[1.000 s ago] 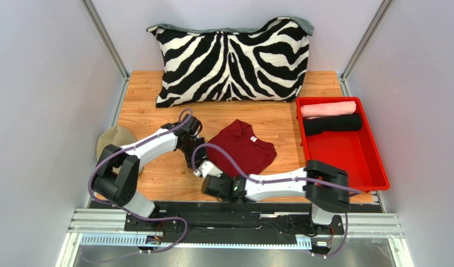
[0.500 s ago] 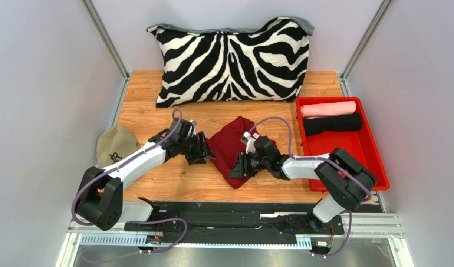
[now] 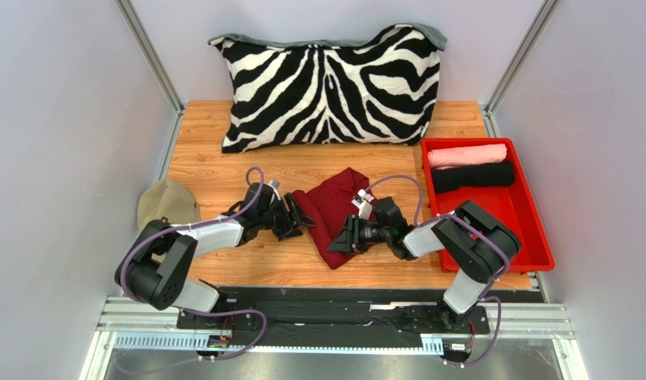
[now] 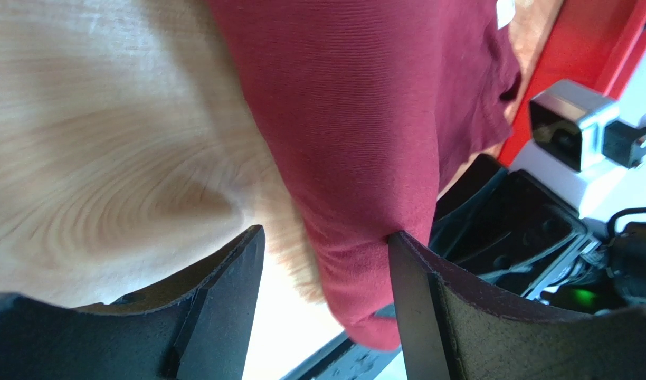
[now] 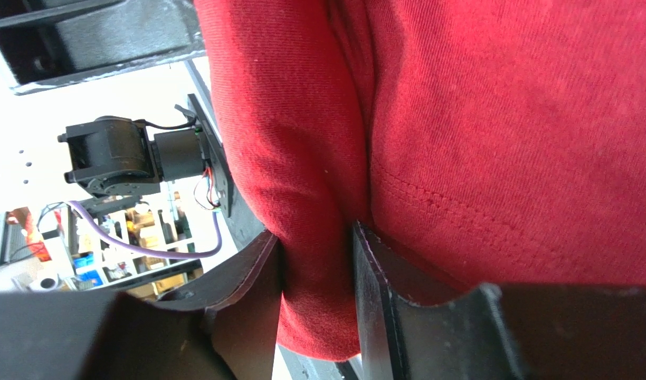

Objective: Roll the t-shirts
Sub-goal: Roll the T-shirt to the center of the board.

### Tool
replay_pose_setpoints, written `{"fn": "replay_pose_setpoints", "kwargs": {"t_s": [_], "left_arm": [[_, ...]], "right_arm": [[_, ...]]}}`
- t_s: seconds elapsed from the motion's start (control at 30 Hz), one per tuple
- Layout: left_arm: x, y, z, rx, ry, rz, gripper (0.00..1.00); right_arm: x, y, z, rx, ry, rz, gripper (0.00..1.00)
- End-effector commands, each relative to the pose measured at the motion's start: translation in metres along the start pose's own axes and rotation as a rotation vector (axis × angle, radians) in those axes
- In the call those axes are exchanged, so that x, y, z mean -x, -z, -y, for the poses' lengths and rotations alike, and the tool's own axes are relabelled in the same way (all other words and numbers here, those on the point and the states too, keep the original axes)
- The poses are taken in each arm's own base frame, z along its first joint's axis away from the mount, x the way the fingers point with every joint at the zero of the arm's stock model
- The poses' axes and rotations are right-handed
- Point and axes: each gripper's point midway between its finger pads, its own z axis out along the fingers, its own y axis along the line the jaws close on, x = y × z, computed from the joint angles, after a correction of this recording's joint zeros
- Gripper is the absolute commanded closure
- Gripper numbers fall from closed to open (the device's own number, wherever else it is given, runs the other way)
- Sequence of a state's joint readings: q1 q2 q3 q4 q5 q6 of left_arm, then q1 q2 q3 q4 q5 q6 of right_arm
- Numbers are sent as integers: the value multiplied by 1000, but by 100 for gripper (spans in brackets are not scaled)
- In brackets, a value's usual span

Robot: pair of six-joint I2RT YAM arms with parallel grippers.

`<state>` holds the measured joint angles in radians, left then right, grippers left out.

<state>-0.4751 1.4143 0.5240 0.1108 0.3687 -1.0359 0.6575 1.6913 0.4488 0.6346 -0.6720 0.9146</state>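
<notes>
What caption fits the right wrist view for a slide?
Right tool pinching a fold of the maroon t-shirt on the table.

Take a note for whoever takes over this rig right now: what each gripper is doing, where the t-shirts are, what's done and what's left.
Grippers: the left gripper is open, with the edge of the maroon t-shirt between its fingers, unclamped. The right gripper is shut on a fold of that shirt.
Things: the maroon t-shirt lies loosely folded on the table, between the arms.
Done: the pink t-shirt and black t-shirt are rolled, side by side at the far end of the red tray.
Left: roll the maroon one; it probably joins them.
</notes>
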Motion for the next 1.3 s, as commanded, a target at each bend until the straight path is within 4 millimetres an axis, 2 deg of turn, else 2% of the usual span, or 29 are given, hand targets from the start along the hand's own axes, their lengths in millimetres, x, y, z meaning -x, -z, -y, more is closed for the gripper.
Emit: {"fn": "replay_pose_setpoints", "kwargs": {"t_s": [0.0, 0.13, 0.2, 0.23, 0.3, 0.47, 0.6, 0.63, 0.83, 0.97, 1.0, 1.03, 1.07, 1.13, 1.17, 1.2, 1.23, 1.27], "left_arm": [[20, -10, 20, -101, 9, 83, 34], [19, -13, 18, -115, 13, 97, 36], [24, -6, 32, -185, -15, 140, 36], [22, -5, 28, -185, -15, 151, 36], [26, 4, 38, -235, -41, 189, 35], [26, 17, 36, -250, -82, 236, 32], [29, 14, 28, -205, -87, 250, 29], [32, 13, 32, -208, -104, 253, 29], [44, -5, 31, -154, -126, 248, 29], [44, -16, 22, -101, -110, 220, 29], [48, -18, 25, -91, -110, 223, 30], [48, -21, 21, -61, -104, 214, 31], [39, -24, 12, -7, -91, 175, 32], [40, -27, 13, 36, -87, 165, 37], [26, -26, -1, 126, -71, 111, 40], [32, -25, 6, 153, -75, 119, 50], [28, -24, 0, 204, -73, 90, 55], [14, -16, -17, 308, -55, 26, 61]], "right_arm": [[-6, 0, 5, 6, -37, -17, 61], [-6, 1, 7, 0, -47, -18, 62], [-6, 2, 9, -4, -50, -20, 62], [-6, 3, 9, -5, -53, -19, 62], [-6, 3, 11, -9, -57, -19, 63], [-4, 3, 13, -13, -61, -19, 63], [-6, 3, 14, -17, -62, -23, 63], [-6, 3, 14, -16, -59, -23, 64], [-6, 3, 15, -22, -63, -24, 64], [-7, 4, 16, -26, -63, -24, 64], [-7, 4, 16, -27, -63, -23, 64], [-7, 4, 16, -28, -63, -24, 64], [-6, 4, 16, -29, -63, -23, 64], [-5, 5, 15, -31, -51, -15, 64], [-6, 6, 17, -45, -56, -18, 63], [-3, 8, 16, -54, -27, -1, 63], [1, 9, 12, -58, -5, 10, 60], [-4, 12, 19, -103, -11, -8, 57]]}}
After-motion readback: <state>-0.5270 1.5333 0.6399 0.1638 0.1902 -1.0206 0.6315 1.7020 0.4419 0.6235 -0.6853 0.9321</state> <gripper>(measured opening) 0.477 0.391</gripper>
